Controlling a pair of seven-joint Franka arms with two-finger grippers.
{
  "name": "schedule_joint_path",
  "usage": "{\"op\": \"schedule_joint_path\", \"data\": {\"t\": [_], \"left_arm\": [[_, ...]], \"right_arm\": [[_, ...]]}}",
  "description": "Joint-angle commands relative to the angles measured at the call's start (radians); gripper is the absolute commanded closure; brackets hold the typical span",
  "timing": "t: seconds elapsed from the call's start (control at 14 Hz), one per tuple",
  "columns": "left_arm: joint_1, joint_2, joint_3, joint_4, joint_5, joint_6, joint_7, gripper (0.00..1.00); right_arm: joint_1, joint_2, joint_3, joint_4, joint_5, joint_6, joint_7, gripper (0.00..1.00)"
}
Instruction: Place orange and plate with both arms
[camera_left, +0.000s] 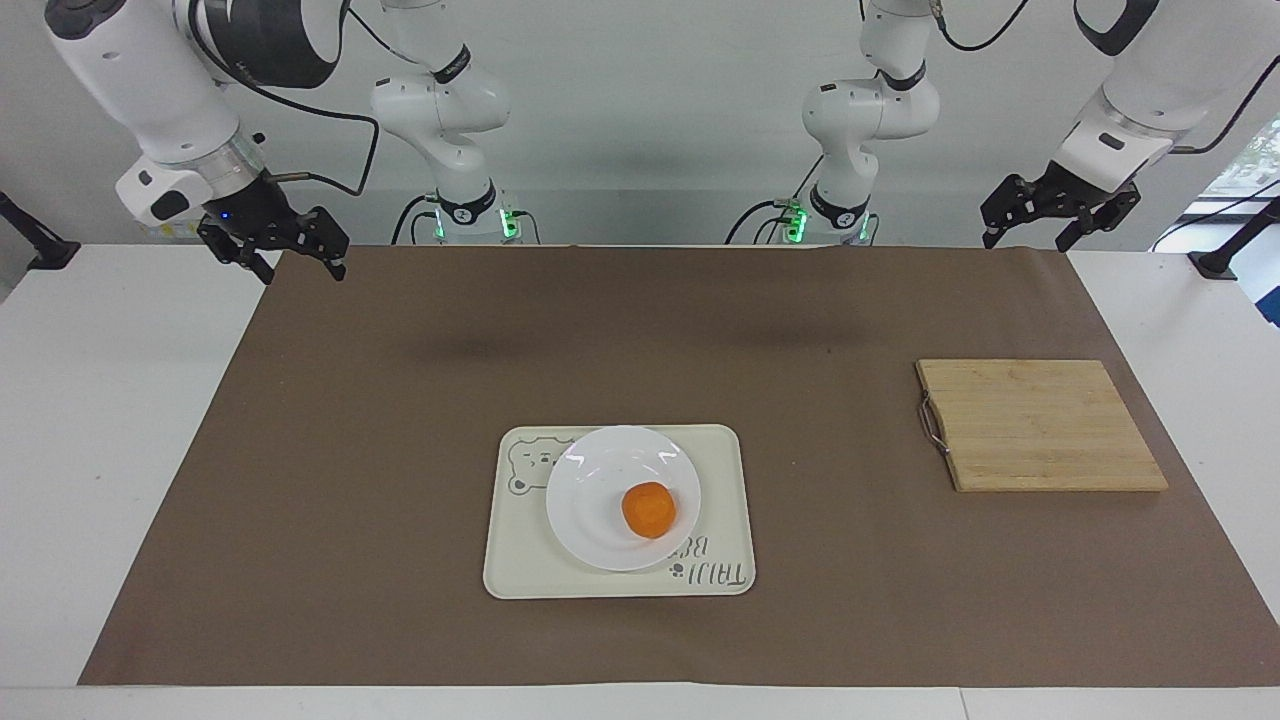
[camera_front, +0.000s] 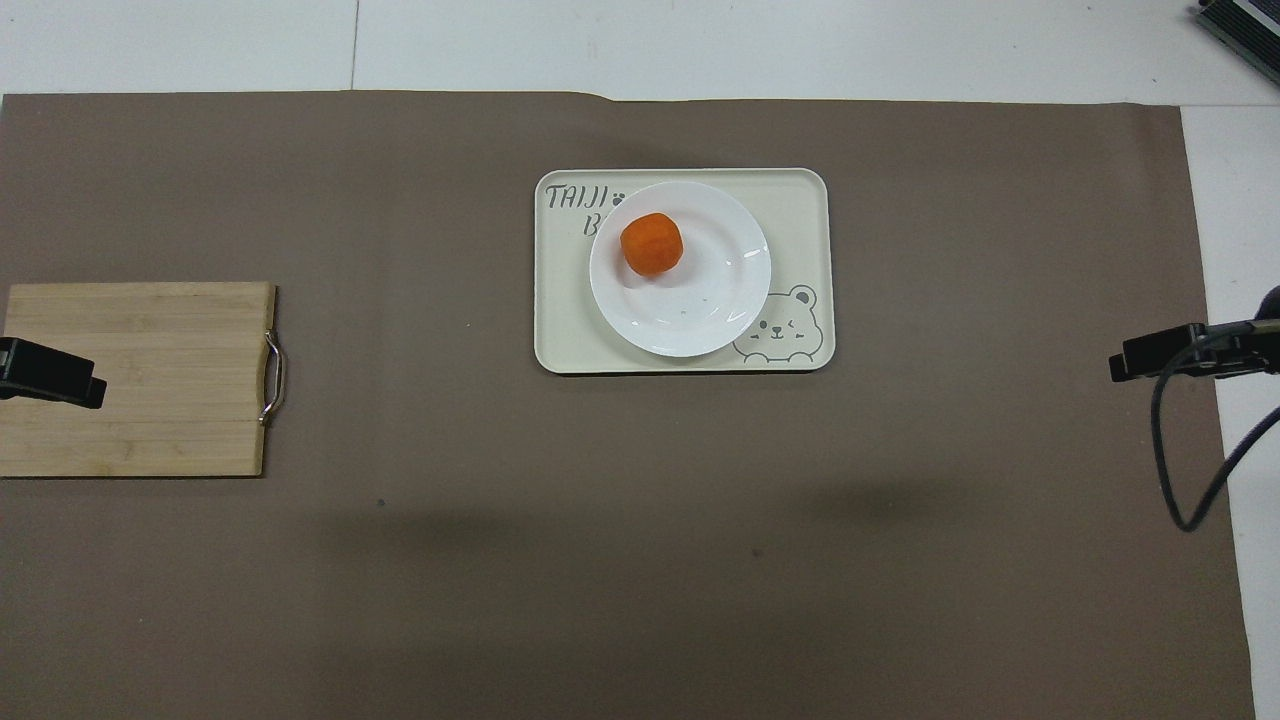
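Note:
The orange (camera_left: 649, 509) (camera_front: 651, 245) lies in the well of the white plate (camera_left: 590, 470) (camera_front: 720, 300), off-centre. The plate rests on a cream tray (camera_left: 520, 570) (camera_front: 800, 200) with a bear drawing, mid-table. My right gripper (camera_left: 303, 272) hangs open and empty over the brown mat at the right arm's end, well away from the tray. High over the left arm's end of the mat, my left gripper (camera_left: 1027, 241) is open too, holding nothing, and that arm waits.
A bamboo cutting board (camera_left: 1040, 425) (camera_front: 140, 380) with a metal handle lies on the brown mat (camera_left: 400, 450) toward the left arm's end. White tabletop borders the mat on both ends.

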Motion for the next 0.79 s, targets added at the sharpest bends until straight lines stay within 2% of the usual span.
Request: {"op": "schedule_joint_path", "data": {"t": [0.0,0.29,0.72], "left_arm": [[0.006,0.009,-0.004,0.021,0.012,-0.019,-0.009,0.00],[0.006,0.009,-0.004,0.021,0.012,-0.019,-0.009,0.00],[0.006,0.009,-0.004,0.021,0.012,-0.020,-0.009,0.00]], "right_arm": [[-0.016,-0.008,0.010,0.025,-0.028,0.005,-0.057,0.00],[0.003,0.013,0.024,0.114,-0.035,0.004,-0.051,0.00],[0.025,0.015,0.024,0.112,-0.035,0.035,-0.056,0.00]]}}
